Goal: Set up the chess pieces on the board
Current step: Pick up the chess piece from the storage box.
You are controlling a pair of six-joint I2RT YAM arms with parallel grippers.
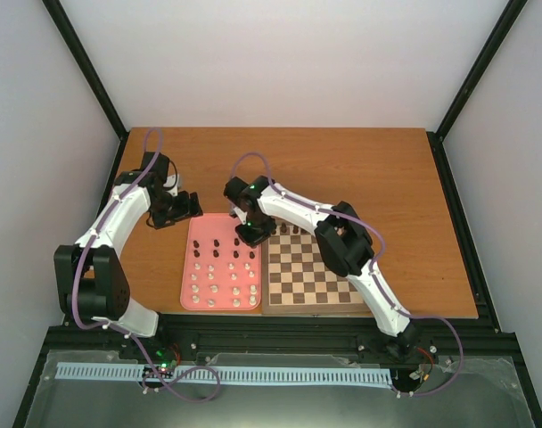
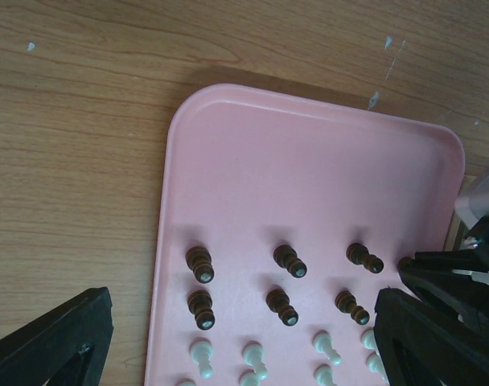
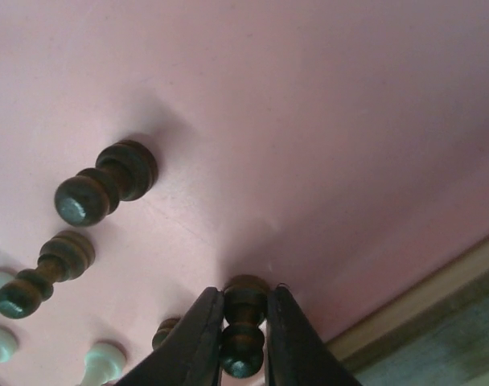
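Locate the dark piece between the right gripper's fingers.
In the right wrist view the dark piece stands on the pink tray, clamped by the right gripper, near the tray's right edge beside the board; other dark pieces stand to its left.

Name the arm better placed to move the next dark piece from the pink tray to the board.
Right: the right pincer grips a dark piece on the tray, beside the board; the left pincer hangs open, empty.

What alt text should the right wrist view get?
The right gripper pinches a dark brown chess piece on the pink tray. Three more dark pieces stand to the left, with cream pieces at the lower-left corner and the board edge at lower right.
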